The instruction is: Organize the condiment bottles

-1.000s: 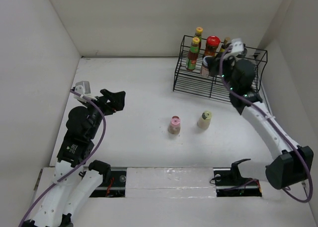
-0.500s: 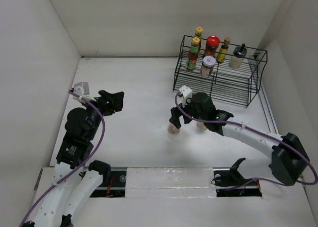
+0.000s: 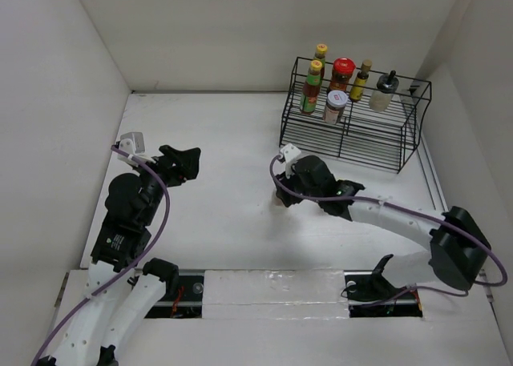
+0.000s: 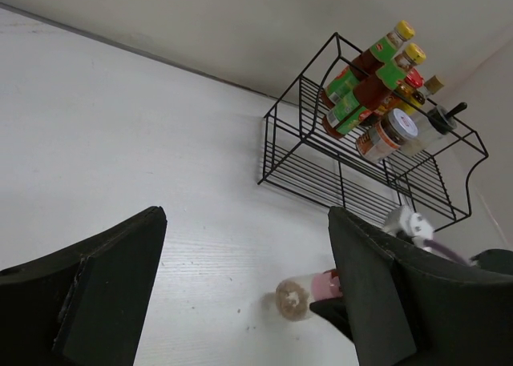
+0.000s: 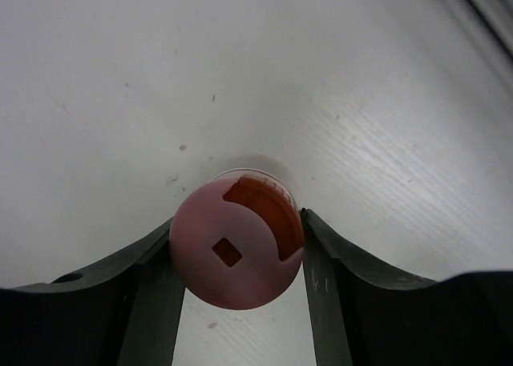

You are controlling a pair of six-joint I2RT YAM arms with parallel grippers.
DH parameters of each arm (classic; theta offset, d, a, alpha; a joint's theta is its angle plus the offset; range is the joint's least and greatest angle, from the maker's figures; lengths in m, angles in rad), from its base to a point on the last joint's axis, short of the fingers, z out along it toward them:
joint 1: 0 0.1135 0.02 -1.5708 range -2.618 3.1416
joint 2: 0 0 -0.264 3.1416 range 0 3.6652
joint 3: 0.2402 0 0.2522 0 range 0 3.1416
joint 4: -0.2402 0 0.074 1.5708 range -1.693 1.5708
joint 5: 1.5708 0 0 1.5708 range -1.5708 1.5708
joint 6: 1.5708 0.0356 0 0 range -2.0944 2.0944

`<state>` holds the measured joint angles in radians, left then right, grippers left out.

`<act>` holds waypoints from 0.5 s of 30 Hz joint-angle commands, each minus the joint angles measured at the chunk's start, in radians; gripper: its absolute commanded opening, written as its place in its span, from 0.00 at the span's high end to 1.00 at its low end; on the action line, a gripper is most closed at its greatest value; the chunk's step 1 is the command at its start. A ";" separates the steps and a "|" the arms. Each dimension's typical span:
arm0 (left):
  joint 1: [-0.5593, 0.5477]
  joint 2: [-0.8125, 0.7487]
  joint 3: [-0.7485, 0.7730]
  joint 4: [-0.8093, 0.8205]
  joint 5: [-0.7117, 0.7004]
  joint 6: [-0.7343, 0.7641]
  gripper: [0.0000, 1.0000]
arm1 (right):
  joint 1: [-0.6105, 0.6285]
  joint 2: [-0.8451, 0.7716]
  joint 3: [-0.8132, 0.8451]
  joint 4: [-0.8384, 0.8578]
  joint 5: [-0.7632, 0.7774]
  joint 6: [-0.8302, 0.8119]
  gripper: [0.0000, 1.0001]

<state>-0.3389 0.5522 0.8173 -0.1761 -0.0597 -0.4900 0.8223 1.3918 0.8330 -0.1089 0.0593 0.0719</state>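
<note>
Up close at the right wrist, the right gripper (image 5: 238,220) grasps the pink-capped bottle (image 5: 238,250) just off the table (image 5: 361,78), its fingers pressed against both sides of the cap. At the left wrist, the left gripper (image 4: 244,222) is spread wide and empty. Overhead, six more bottles (image 3: 342,74) stand in the wire rack (image 3: 353,138).

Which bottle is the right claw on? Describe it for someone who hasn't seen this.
Find the black wire rack at the back right of the table. In front of its left end, the right claw grips a beige bottle. Only it has a pink cap; the other visible bottles sit in the rack.
</note>
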 commanded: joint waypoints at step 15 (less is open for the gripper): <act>0.003 0.009 -0.003 0.043 0.018 0.013 0.22 | -0.645 -0.232 0.328 -0.006 0.011 -0.052 0.53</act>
<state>-0.3389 0.5602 0.8173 -0.1757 -0.0528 -0.4900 0.2409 1.1442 1.1149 -0.1059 0.1310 0.0303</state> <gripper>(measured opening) 0.779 0.583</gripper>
